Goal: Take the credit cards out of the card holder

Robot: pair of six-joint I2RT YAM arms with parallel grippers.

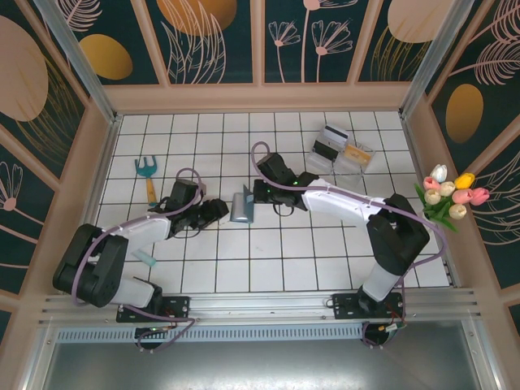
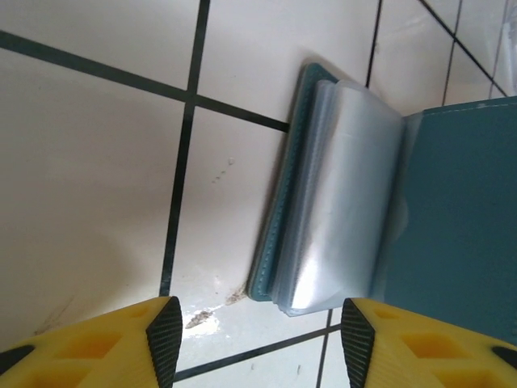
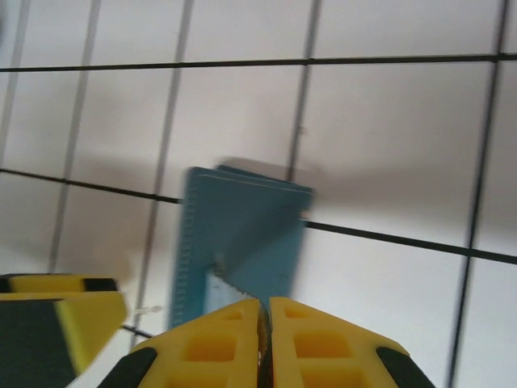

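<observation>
The card holder [image 3: 242, 234] looks blurred, partly hidden by the right end effector [image 3: 264, 304]

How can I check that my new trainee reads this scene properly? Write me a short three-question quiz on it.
1. True or false: the left gripper is clamped on the card holder.
2. Which gripper pinches the card holder's cover? A left, B right, C neither.
3. Short answer: what holds the credit cards at the far right?
Key: 1 false, it stands open. 2 B, the right gripper. 3 the clear tray.
</observation>
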